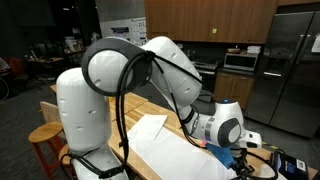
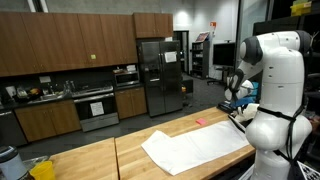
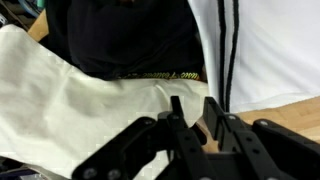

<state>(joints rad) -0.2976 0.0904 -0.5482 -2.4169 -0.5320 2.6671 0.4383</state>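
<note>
**Jaws slightly apart at the edge of the white cloth**

I am watching the wrist view, where the jaws are standing a little apart with a narrow gap between the fingers (image 3: pixel 175 120). I cannot tell whether anything is sitting in that gap. The white cloth (image 2: pixel 195 148) is lying flat on the wooden tabletop (image 2: pixel 90 160). The jaws are hovering right at the cloth's edge, at the end nearest the arm (image 1: pixel 120 70), with cloth on one side and bare wood on the other. A small pink thing (image 2: pixel 198 122) is lying just beside the cloth's far edge. In the wrist view a dark bulk (image 3: pixel 120 40) is covering part of the cloth, and I cannot make out what it is.
</note>
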